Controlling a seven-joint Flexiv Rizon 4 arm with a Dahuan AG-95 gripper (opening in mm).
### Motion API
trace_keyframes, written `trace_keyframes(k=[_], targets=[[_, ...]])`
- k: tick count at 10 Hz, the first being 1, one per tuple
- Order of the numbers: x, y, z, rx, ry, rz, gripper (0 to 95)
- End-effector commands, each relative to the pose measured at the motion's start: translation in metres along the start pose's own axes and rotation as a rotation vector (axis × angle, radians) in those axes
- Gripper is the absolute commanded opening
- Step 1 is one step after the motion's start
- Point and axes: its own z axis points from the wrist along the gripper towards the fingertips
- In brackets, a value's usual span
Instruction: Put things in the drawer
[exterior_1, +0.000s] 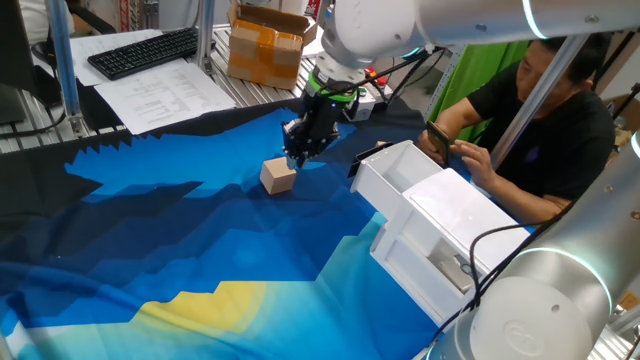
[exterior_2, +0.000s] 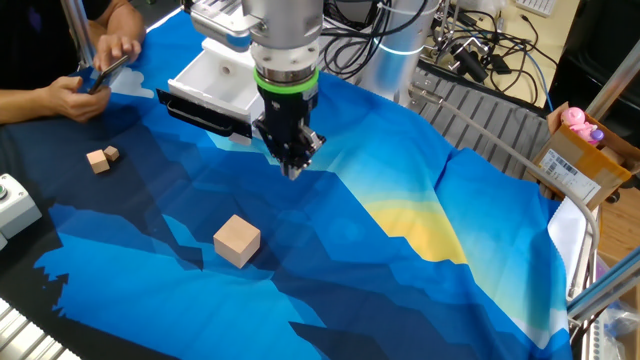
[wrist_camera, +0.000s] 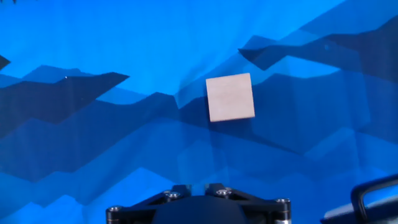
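Hovering above and beside the cube (exterior_2: 237, 240), gripper (exterior_2: 294, 162) empty, fingertips slightly apart; fingers at bottom edge of hand view; drawer (exterior_1: 402, 176) partly hidden behind arm

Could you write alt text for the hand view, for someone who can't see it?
Looking straight down, a light wooden cube sits alone on a blue patterned cloth. The dark base of the robot's hand fills the bottom edge; the jaws are visible there too.

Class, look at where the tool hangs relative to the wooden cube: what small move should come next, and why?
Probably shift the tool sideways until it is over the cube, then descend. The tool hovers above the cloth, holding nothing, and the cube lies off-centre in the hand view.
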Motion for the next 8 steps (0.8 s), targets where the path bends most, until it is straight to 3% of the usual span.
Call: trace_keyframes(k=[1,2,3,4,5,7,8], targets=[[-0.016,0.001,0.006,0.079,-0.019,-0.052,0.0],[-0.029,-0.003,0.014,0.136,-0.031,-0.069,0.0],[-0.034,-0.005,0.019,0.13,-0.036,-0.069,0.0],[-0.043,-0.008,0.027,0.128,-0.051,-0.062,38.0],[-0.054,-0.01,0.034,0.129,-0.061,-0.049,57.0],[-0.07,-0.017,0.049,0.136,-0.066,-0.042,57.0],[-0.074,-0.02,0.059,0.146,-0.09,-0.03,76.0]])
